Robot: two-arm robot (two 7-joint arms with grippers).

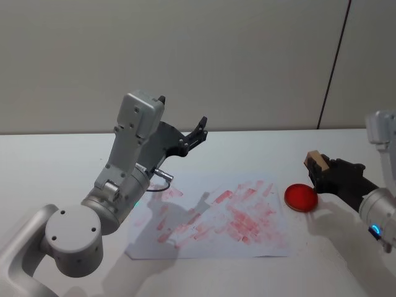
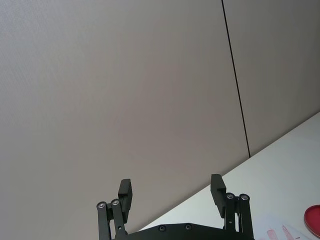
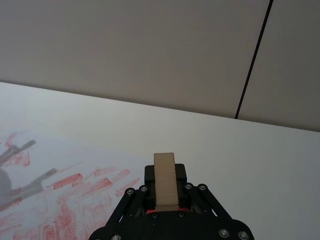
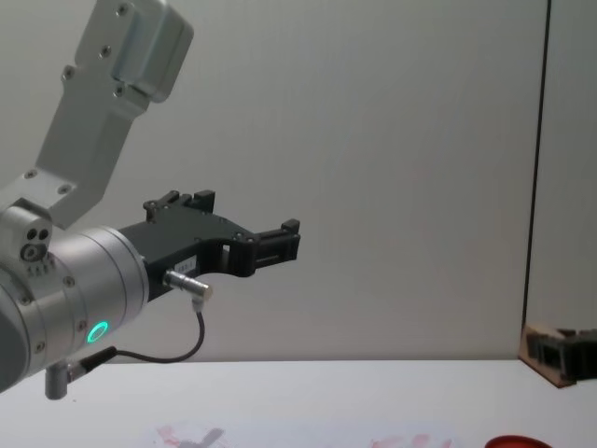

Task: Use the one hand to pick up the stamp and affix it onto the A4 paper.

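flat red round pad (image 1: 301,197), white table (image 1: 55,167)

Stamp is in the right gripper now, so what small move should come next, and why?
Probably carry the stamp toward the robot's left until it is over the A4 paper. The right gripper holds it raised above the red ink pad, which lies just off the sheet's right edge. Only then lower it. The left gripper is open, raised above the paper's left part.

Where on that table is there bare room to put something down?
Bare table stretches left of the A4 paper, though the raised left gripper hangs open above the sheet's far left corner. The strip behind the paper is free too. It's crowded at right: the red pad beside the right gripper holding the stamp.
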